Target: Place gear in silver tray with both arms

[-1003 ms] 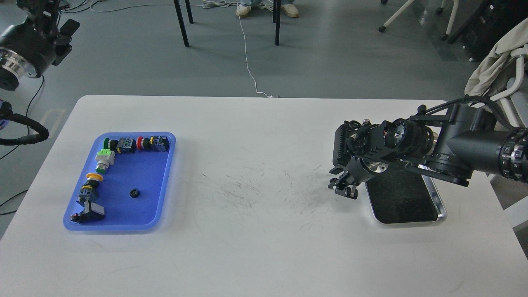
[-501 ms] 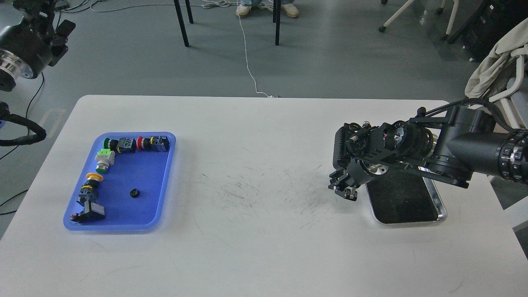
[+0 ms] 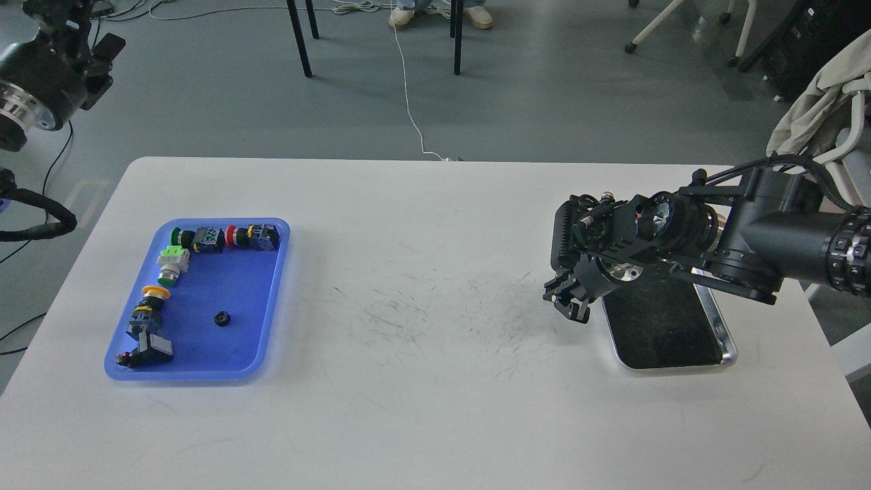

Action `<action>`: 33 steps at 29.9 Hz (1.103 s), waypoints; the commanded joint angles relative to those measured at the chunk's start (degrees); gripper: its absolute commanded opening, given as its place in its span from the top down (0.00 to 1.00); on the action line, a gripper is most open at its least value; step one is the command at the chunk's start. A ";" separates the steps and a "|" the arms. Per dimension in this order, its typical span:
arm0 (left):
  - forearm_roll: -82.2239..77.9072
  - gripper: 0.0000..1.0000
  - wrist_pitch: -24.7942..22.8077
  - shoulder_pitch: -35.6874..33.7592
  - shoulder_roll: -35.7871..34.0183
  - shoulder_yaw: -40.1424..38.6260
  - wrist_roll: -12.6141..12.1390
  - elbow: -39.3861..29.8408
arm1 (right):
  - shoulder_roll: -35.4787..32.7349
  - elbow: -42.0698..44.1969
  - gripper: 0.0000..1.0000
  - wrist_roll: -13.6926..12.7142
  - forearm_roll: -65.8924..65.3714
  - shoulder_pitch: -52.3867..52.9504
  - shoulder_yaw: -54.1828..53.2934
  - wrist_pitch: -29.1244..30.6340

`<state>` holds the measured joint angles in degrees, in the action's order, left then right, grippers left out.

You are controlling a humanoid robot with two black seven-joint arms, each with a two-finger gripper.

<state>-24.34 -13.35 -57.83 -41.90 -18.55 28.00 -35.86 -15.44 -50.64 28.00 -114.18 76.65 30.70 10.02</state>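
Small black gear (image 3: 221, 318), no legible markings

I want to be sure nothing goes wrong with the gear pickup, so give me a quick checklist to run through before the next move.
1. Gear in sight, lying loose in the blue tray: ok.
2. Space around the gear for fingers, nearest switch apart from it: ok.
3. Left gripper near the gear: not ok, it is up at the far left corner, off the table.
4. Left gripper open: ok.
5. Silver tray floor free: cannot tell, the right arm covers part.
6. Right gripper empty: ok.
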 commanded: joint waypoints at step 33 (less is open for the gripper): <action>0.08 0.06 0.08 0.26 -0.02 0.27 0.00 -0.53 | -22.44 -0.86 0.97 0.00 0.53 -0.88 -3.45 -0.18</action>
<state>-24.34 -13.22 -57.58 -41.82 -18.26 28.00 -36.39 -38.48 -51.61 28.00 -113.72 75.75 27.29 9.84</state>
